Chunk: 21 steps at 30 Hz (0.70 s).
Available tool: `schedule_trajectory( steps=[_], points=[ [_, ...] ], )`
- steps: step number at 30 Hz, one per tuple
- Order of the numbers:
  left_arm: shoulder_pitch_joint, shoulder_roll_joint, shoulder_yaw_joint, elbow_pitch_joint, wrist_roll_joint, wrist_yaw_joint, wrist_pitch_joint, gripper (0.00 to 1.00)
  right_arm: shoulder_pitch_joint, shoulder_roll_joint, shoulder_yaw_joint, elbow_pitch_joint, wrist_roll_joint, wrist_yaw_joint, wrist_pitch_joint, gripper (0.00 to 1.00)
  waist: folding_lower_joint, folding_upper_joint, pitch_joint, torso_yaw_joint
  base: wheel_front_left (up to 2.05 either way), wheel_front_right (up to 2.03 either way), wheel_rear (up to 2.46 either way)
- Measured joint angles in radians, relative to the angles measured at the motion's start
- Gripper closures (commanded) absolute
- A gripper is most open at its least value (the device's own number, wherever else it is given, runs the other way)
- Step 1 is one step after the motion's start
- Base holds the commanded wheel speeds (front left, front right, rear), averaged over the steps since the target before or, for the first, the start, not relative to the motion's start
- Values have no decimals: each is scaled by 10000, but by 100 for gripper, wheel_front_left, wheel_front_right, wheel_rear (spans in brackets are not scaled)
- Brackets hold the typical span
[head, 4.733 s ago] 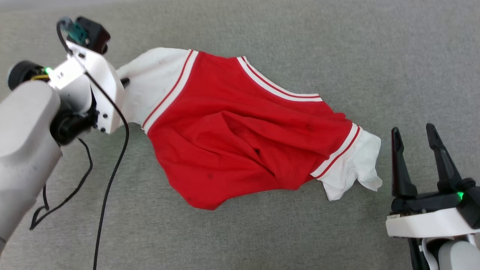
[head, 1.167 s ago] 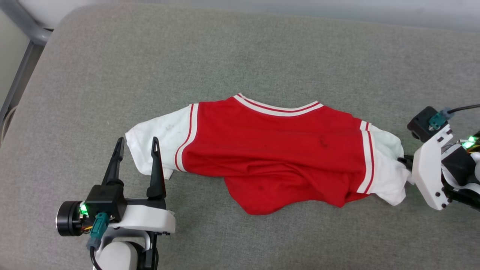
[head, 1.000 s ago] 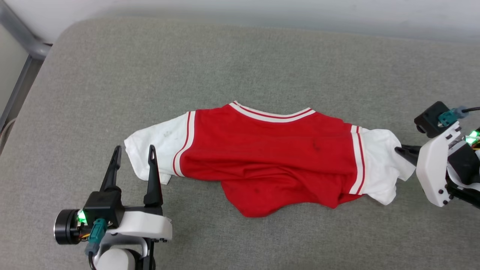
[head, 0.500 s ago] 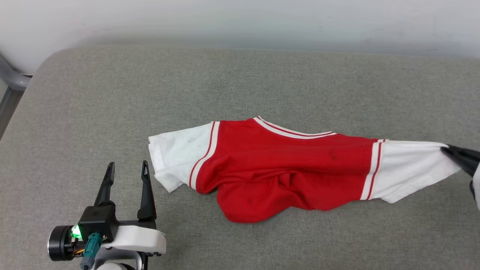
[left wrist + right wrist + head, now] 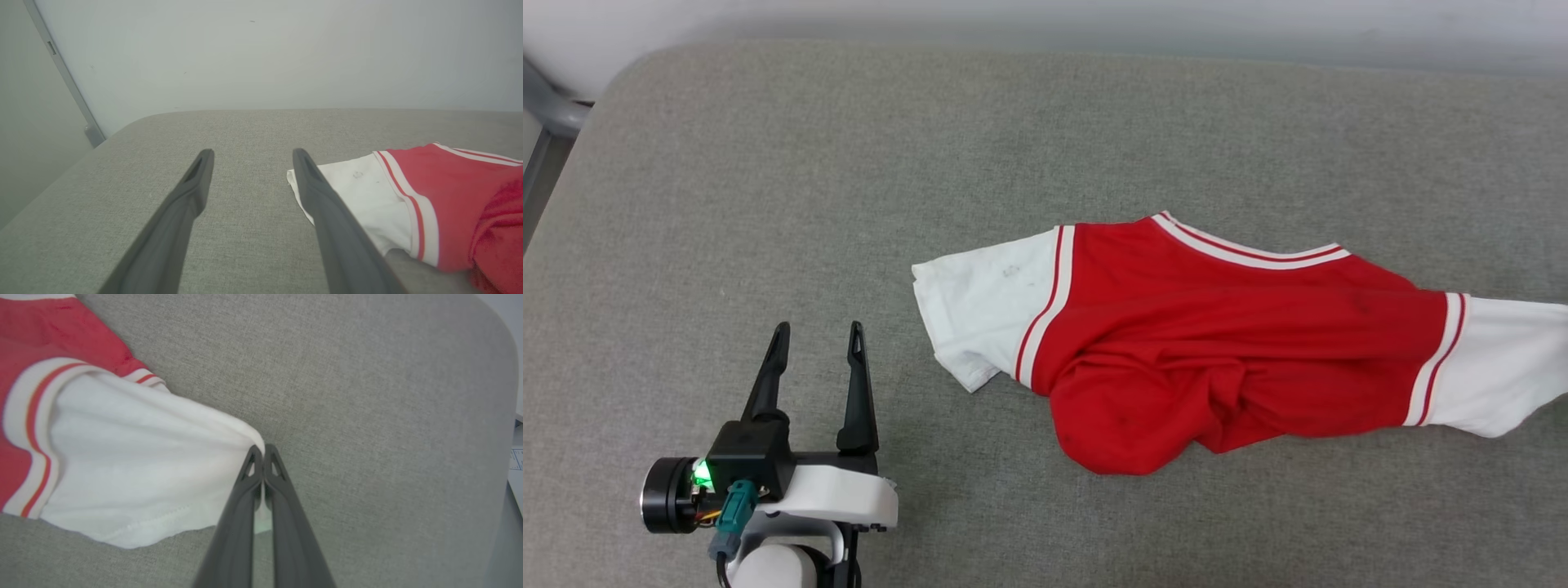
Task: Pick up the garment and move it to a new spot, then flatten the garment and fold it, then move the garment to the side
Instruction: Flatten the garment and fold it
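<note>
The garment [image 5: 1217, 343] lies stretched 9-to-3 across the grey woven cushion [image 5: 768, 163], its soft jersey bunched along the lower hem. The right claw [image 5: 262, 448] is pinched tight on the far white sleeve [image 5: 143, 457]. The left claw [image 5: 818, 328], spread wide and empty, has the near sleeve [image 5: 984, 310] at its 2 o'clock.

The garment [image 5: 1241, 343] has slid rightward, clear of the left hand [image 5: 818, 328]. The right hand [image 5: 262, 449] has pulled its sleeve [image 5: 135, 469] straight.
</note>
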<state>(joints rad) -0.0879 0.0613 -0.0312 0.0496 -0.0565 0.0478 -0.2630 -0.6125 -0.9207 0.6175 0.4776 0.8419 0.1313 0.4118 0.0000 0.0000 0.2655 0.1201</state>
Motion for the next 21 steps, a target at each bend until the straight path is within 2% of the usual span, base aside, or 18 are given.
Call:
schedule_trajectory(
  steps=[6,10,13,14,15,21],
  points=[
    [-241,-21,-31,96,27,-40,0,0,-231,940,75,1624,-522,0,173,100,0,0,346,188,0,0,0],
    [-314,-35,-33,198,67,-44,0,0,-248,1212,94,2299,-468,-4,128,100,0,0,362,248,0,0,0],
    [-319,-35,48,299,71,-71,0,0,-238,1367,100,2479,-359,-4,-336,100,0,0,235,192,0,0,0],
    [-318,-23,79,324,71,-102,0,0,-230,1406,86,2472,-313,-4,-623,69,0,0,171,163,0,0,0],
    [-316,-13,115,343,71,-123,0,0,-212,1438,90,2451,-322,-4,-932,0,0,0,99,130,0,0,0],
    [-267,211,407,389,67,-240,0,0,-108,1559,-173,1919,-667,0,-2920,0,0,0,-359,-225,0,0,0]
  ],
)
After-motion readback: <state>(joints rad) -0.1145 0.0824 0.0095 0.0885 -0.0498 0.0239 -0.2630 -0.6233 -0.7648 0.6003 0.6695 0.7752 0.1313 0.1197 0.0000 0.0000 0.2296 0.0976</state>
